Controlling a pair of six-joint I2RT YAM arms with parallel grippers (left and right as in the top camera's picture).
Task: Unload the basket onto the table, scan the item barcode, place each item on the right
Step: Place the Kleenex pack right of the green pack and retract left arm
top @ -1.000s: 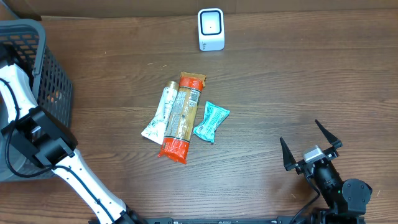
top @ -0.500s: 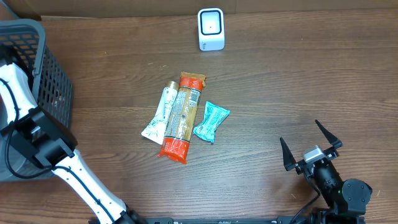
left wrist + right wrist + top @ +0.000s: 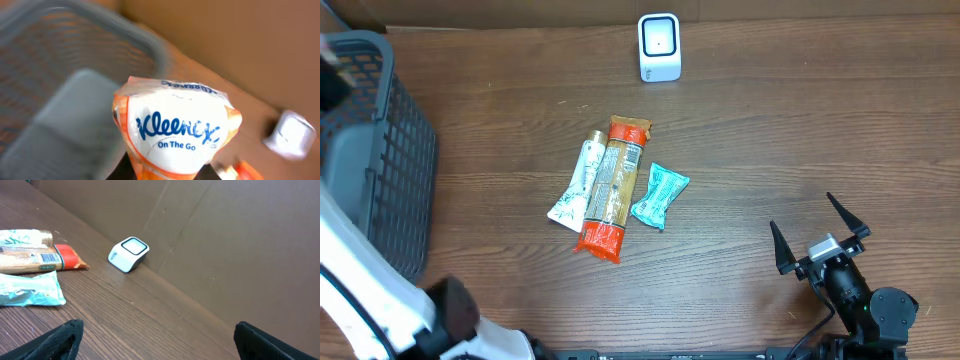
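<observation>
Overhead: a grey basket point(image 3: 380, 150) is sitting at the left edge of the table point(image 3: 770, 130), and the white scanner point(image 3: 658, 47) is standing at the middle of the far edge. A white tube point(image 3: 578, 185), an orange-ended bar point(image 3: 611, 190) and a teal packet point(image 3: 660, 195) are lying side by side mid-table, with the tube and bar touching. The right tool point(image 3: 802, 214) is sitting by the near right corner, jaws spread wide and gripping nothing. The white left arm point(image 3: 360, 290), blurred, is crossing the near left corner.

Left wrist: the left tool point(image 3: 167, 175) is clamping a white-and-orange Kleenex pack point(image 3: 175, 135), which is filling the middle of the view. The basket point(image 3: 75, 75) is blurring behind it on the left, and the scanner point(image 3: 290, 135) is showing at the right.

Right wrist: the right tool point(image 3: 157, 327) is gaping wide over bare table point(image 3: 150, 310). The scanner point(image 3: 129, 254) is standing by the cardboard wall point(image 3: 240, 240) at the far edge, while the tube point(image 3: 25, 237), bar point(image 3: 42, 260) and packet point(image 3: 27, 290) are lying at the left
</observation>
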